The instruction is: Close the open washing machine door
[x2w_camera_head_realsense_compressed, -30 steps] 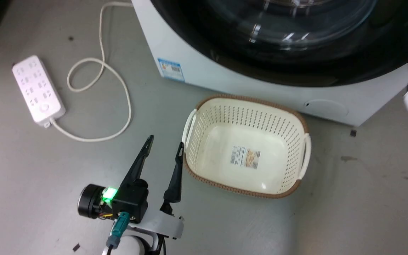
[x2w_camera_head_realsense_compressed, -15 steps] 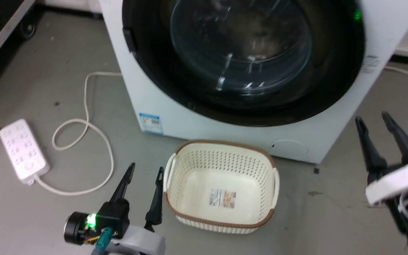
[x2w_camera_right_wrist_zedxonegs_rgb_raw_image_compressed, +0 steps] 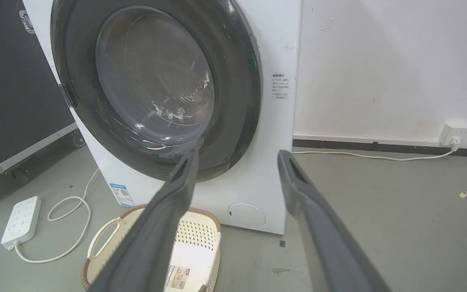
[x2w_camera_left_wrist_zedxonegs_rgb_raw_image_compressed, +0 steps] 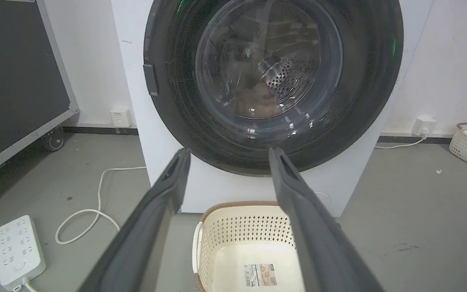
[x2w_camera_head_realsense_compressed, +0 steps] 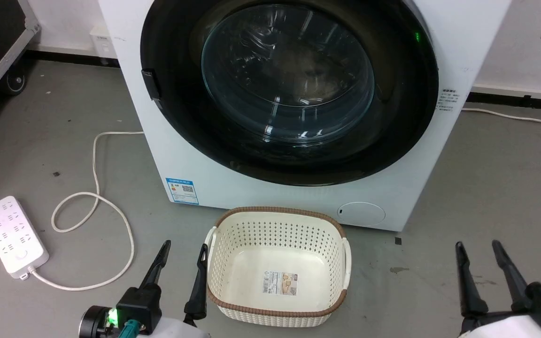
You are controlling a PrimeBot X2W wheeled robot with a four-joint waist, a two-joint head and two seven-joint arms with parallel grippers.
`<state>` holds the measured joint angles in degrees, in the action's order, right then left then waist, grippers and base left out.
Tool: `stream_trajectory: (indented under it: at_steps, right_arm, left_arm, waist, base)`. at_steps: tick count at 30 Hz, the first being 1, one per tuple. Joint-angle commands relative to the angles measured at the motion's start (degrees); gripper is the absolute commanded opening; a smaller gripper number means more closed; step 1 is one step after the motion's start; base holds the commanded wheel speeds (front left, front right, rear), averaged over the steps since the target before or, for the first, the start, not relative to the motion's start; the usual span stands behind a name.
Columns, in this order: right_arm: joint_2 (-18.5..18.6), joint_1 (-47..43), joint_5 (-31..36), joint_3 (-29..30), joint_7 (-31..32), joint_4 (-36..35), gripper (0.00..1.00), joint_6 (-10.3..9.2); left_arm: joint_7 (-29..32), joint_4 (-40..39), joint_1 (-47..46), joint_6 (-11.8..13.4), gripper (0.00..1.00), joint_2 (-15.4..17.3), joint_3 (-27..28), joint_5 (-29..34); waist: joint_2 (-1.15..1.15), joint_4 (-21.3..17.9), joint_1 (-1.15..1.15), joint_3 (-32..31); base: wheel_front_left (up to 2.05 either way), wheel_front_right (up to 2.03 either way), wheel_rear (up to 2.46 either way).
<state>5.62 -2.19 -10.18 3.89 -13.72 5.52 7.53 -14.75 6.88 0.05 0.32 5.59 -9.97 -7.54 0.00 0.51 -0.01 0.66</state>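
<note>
Washing machine door point(x2w_camera_head_realsense_compressed: 289, 89) flush; closing looks done. Left end effector point(x2w_camera_head_realsense_compressed: 185, 245), right end effector point(x2w_camera_head_realsense_compressed: 477, 243): spread, empty. Confirm latch next.

No text legible. Blue-edged label point(x2w_camera_head_realsense_compressed: 182, 190) with QR code, low on washer point(x2w_camera_head_realsense_compressed: 223, 188) front: print too small. Dark text block point(x2w_camera_head_realsense_compressed: 449, 99) near washer's right edge: unreadable. Barcode sticker point(x2w_camera_head_realsense_compressed: 280, 282) inside basket point(x2w_camera_head_realsense_compressed: 277, 211): unreadable.

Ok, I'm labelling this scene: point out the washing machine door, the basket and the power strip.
washing machine door point(x2w_camera_head_realsense_compressed: 289, 75): head view, centre of its glass window.
basket point(x2w_camera_head_realsense_compressed: 275, 233): head view, its far perforated wall.
power strip point(x2w_camera_head_realsense_compressed: 13, 237): head view, middle of its top face.
</note>
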Motion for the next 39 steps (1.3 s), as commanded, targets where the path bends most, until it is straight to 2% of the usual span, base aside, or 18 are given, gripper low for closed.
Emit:
stream_trajectory:
  at_steps: [1, 11, 12, 39]
  right_arm:
    - [-0.48, -1.17, 0.79, -0.17, 0.06, -0.83, 1.0, -0.04]
    - [-1.45, -2.47, 2.08, -0.2, 0.78, -1.42, 1.0, -0.04]
    - [-1.11, -1.43, 1.64, -0.25, 0.58, -1.03, 0.0, 0.0]
    - [-1.42, -0.71, 3.26, -0.96, 3.08, -1.83, 0.0, -0.01]
  left_arm:
    - [-0.25, 0.08, 0.67, -0.28, 1.0, -0.09, 0.3, -0.06]
    - [-0.25, 0.03, 0.83, -0.22, 1.0, -0.09, 1.15, 0.96]
    - [0.05, 0.03, 0.24, 0.01, 0.0, -0.02, 1.12, 0.63]
    - [2.88, -1.28, 0.18, -0.05, 0.0, -0.51, 2.79, 1.94]
  waist:
    - [0.0, -0.15, 0.01, 0.06]
    - [0.0, 0.26, 0.01, 0.25]
    - [0.0, 0.24, 0.01, 0.25]
    - [0.0, 0.09, 0.01, 0.07]
  base:
    - [0.0, 0.0, 0.0]
    - [0.0, 0.0, 0.0]
    - [0.0, 0.0, 0.0]
    - [0.0, 0.0, 0.0]
